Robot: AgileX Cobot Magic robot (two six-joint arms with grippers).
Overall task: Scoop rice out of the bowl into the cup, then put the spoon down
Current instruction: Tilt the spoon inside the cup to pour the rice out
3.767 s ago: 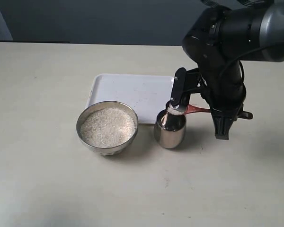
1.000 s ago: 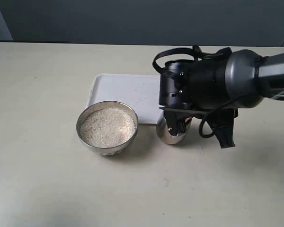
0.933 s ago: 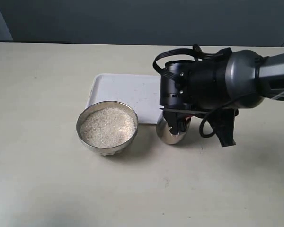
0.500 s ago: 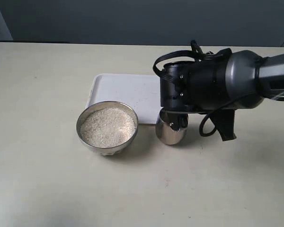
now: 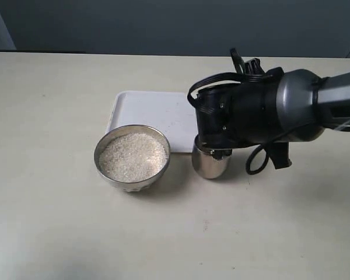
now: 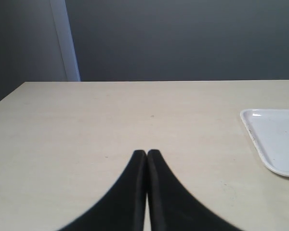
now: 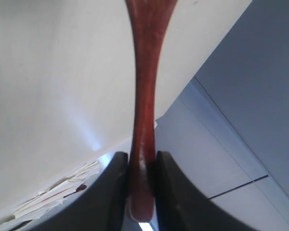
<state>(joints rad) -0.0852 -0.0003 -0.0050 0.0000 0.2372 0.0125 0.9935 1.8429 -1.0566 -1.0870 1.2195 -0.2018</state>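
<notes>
The right end effector point(image 7: 140, 163) was shut on the spoon point(image 7: 145, 72). Its two dark fingers point(image 7: 116, 187) pinched the thin red-brown handle from both sides. From outside, the big black arm hung right over the cup point(image 5: 210, 165) and hid the top of it, so the scoop end of the spoon could not be seen there. It was probably just above the cup, tipped to let the grains fall in.

The bowl point(image 5: 97, 156) sat on the counter point(image 5: 58, 221) to the left of the cup, close to it but not touching. It was full of rice point(image 5: 132, 156). A white tray point(image 5: 146, 108) lay just behind the cup and the bowl.

The left end effector point(image 6: 147, 154) was far off to the left of the cup. Its fingers were pressed together with nothing between them.

The spoon looked light, hard and stiff, so it would not bend. But the handle was thin and smooth, and it might spin or slip in a loose pinch. A firm hold on the handle, far from the scoop end, seemed the best place. The rice was loose and tiny — a quick tilt would likely spill it. The shiny cup looked light too, with a round bottom, so a bump from the spoon might knock it over.
</notes>
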